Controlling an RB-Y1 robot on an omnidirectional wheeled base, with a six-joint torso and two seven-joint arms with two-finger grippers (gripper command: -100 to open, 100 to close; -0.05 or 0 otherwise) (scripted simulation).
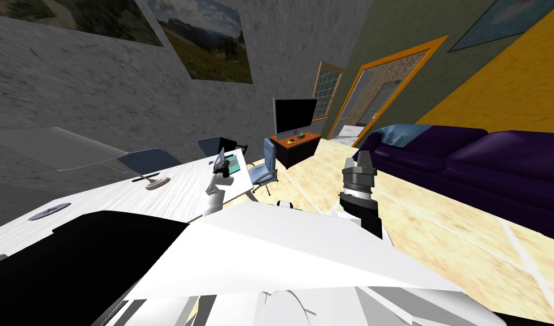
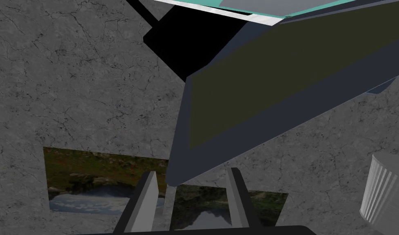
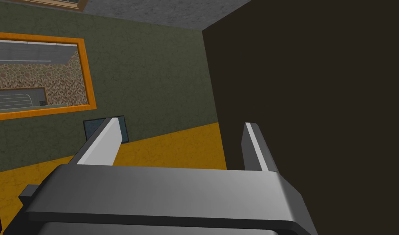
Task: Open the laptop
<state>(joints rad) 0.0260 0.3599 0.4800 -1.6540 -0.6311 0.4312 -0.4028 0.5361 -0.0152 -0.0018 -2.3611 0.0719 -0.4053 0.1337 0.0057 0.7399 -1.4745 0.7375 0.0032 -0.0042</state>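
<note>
- The laptop (image 1: 229,163) sits at the far end of the white desk (image 1: 174,192). Its lid (image 2: 284,77) is partly up.
- The left gripper (image 1: 218,170) is right at it. Its fingers (image 2: 147,200) are apart and not squeezing. A corner of the lid pokes into the gap (close to one finger).
- The right gripper (image 1: 359,164) is up in the air, well away from the desk. Its fingers are wide and hold nothing.
- I think the lid is thin, stiff and light. It swings on a hinge, so push gently at the free edge. The base may slide on the smooth desk.
</note>
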